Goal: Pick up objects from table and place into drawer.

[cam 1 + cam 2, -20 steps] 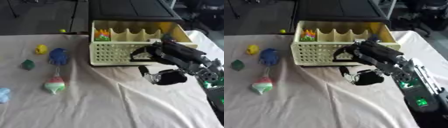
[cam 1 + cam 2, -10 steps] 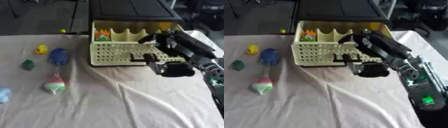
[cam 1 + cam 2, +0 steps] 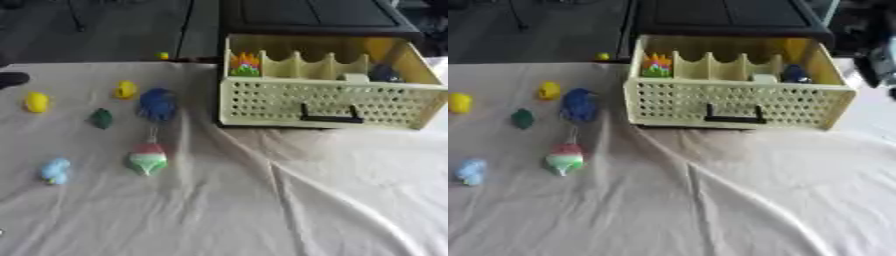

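In the left eye view the right hand that hung before the yellow drawer [image 3: 324, 95] half a second ago is gone, and a dark blue thing [image 3: 382, 73] lies in the drawer's right compartment, so the drawer's opening looks finished. Left of the drawer wait a blue toy [image 3: 157, 104], two yellow ones and a green one. In the right eye view the right hand shows at the top right edge.
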Tool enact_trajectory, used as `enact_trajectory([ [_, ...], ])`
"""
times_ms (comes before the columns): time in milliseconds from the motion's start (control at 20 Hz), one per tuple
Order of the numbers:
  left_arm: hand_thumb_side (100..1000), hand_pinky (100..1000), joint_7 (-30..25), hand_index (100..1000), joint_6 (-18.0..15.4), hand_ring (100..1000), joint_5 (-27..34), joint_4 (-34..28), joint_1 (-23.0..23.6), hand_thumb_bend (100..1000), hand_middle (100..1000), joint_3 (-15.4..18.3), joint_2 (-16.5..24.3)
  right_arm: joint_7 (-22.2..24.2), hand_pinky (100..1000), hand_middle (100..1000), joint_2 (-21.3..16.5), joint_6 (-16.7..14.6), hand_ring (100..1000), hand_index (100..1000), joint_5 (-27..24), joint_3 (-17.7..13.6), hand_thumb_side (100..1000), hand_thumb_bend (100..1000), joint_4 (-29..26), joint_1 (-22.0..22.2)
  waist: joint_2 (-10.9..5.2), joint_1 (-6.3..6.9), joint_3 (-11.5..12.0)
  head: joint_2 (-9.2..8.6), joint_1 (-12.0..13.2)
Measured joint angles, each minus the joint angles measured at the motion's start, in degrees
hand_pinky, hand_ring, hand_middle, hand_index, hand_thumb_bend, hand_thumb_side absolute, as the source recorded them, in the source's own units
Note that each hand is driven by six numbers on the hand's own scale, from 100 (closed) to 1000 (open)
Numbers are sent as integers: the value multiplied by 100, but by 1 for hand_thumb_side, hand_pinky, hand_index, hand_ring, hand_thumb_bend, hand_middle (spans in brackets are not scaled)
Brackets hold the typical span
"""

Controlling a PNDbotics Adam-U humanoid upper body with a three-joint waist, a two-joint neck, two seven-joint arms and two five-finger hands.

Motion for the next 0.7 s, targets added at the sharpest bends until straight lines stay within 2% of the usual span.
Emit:
enact_trajectory([
  [50, 861, 701, 7, 920, -3, 758, -10, 0, 2, 100, 696, 1, 14, -175, 100, 100, -47, -126, 100, 754, -205, -98, 513, 100, 0, 13, 0, 16, -10, 7, 24],
  [100, 861, 701, 17, 920, -9, 758, -21, 0, 6, 100, 697, 2, 34, -375, 100, 100, -83, -280, 100, 753, -358, -191, 519, 100, 0, 42, 0, 37, -20, 11, 40],
  [150, 861, 702, 30, 922, -12, 760, -32, 0, 8, 100, 701, 5, 45, -595, 100, 145, -108, -460, 152, 758, -477, -272, 574, 100, 0, 77, 0, 55, -38, 22, 59],
  [200, 860, 702, 42, 923, -11, 760, -45, 0, 8, 100, 701, 6, 61, -823, 105, 160, -128, -670, 168, 763, -546, -343, 591, 100, -1, 124, 0, 70, -56, 39, 79],
  [250, 870, 703, 62, 929, -8, 766, -60, 0, 8, 100, 714, 12, 90, -1046, 210, 255, -135, -890, 264, 794, -569, -392, 676, 100, -1, 181, 0, 81, -65, 56, 92],
  [300, 848, 705, 88, 934, -1, 771, -86, 0, 8, 100, 724, 24, 124, -1258, 275, 308, -135, -1135, 319, 800, -565, -422, 714, 100, -1, 249, 0, 88, -70, 63, 107],
  [400, 839, 710, 143, 944, 28, 782, -159, 0, 8, 100, 741, 40, 239, -1620, 358, 380, -130, -1681, 389, 824, -470, -431, 749, 100, -1, 418, 0, 111, -81, 105, 129],
  [450, 823, 718, 168, 962, 49, 798, -221, 0, 8, 100, 763, 45, 308, -1758, 427, 441, -114, -1953, 445, 838, -393, -425, 769, 100, -1, 500, 0, 126, -82, 117, 132],
  [600, 802, 732, 242, 983, 174, 821, -606, 0, 9, 100, 789, 94, 649, -2036, 423, 447, -22, -2654, 447, 830, -98, -326, 761, 100, -1, 748, 0, 168, -113, 183, 148],
  [700, 709, 739, 290, 982, 286, 828, -979, 0, 12, 100, 800, 124, 978, -2171, 418, 436, 44, -2978, 434, 814, 25, -247, 745, 100, -1, 890, -2, 184, -144, 216, 167],
])
